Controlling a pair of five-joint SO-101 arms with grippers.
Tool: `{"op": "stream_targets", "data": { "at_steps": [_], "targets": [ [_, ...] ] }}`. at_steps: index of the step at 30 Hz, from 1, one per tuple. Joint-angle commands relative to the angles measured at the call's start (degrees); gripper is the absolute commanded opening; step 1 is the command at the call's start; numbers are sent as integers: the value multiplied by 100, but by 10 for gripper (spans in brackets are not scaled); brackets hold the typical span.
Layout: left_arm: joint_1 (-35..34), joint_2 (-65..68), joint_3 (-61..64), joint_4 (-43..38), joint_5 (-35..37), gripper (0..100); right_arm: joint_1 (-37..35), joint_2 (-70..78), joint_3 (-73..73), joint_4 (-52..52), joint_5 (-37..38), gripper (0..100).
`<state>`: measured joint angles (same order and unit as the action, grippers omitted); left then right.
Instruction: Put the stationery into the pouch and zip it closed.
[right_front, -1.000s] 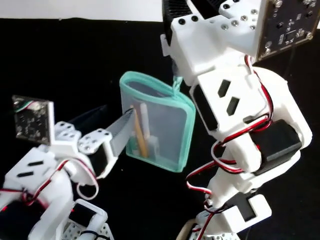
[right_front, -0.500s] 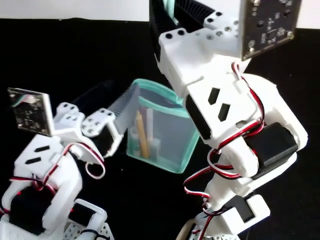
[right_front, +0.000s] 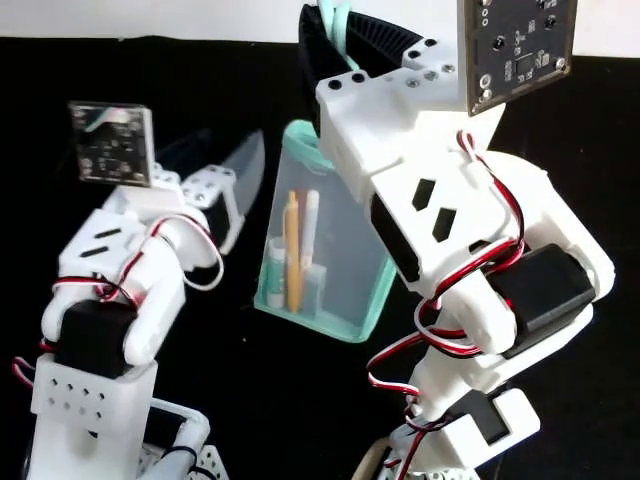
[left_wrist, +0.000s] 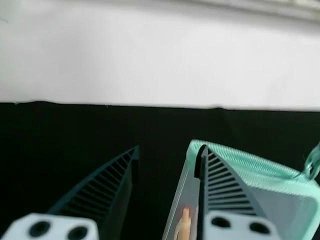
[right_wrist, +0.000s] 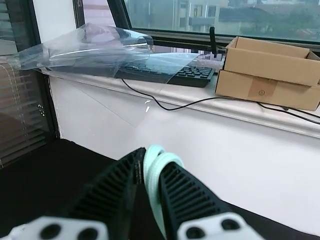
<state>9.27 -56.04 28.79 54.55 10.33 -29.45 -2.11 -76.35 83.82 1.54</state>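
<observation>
A see-through pouch (right_front: 335, 270) with teal trim hangs upright over the black table. Inside stand an orange pen (right_front: 292, 250), a white pen (right_front: 311, 235) and a short teal-and-white stick (right_front: 275, 275). My right gripper (right_front: 335, 25) is above the pouch, shut on its teal pull loop (right_wrist: 154, 159). In the right wrist view that gripper (right_wrist: 152, 161) pinches the loop between its black fingers. My left gripper (right_front: 232, 142) stands open beside the pouch's left edge. In the left wrist view the left gripper (left_wrist: 167, 155) has one finger (left_wrist: 220, 185) against the pouch's teal rim (left_wrist: 255, 167); the other finger is apart.
The black table cloth (right_front: 120, 80) ends at a white wall (right_front: 150, 18) behind the pouch. The right arm's large white body (right_front: 480, 270) crowds the pouch's right side. The left arm's base (right_front: 90, 400) stands at the front left.
The right gripper has risen with the pull loop, so the pouch now hangs more upright. The left gripper has drawn its finger out of the pouch's mouth and risen to the pouch's left side.
</observation>
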Motion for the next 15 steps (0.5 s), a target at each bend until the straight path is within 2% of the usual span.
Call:
{"op": "stream_targets", "data": {
  "at_steps": [1, 6, 9, 12, 15],
  "targets": [
    [435, 22, -31, 624, -70, 207, -48, -57, -180, -312, -70, 6],
    [690, 22, 180, 1108, -88, 204, -57, -57, -180, -365, -79, 6],
    [593, 57, 541, 703, -88, 157, -66, -66, -180, -347, -79, 6],
    [567, 57, 901, 44, -97, 9, -268, -66, -180, -330, -79, 6],
    [567, 57, 1138, -360, -97, 34, -462, -57, -180, -330, -79, 6]
  ]
}}
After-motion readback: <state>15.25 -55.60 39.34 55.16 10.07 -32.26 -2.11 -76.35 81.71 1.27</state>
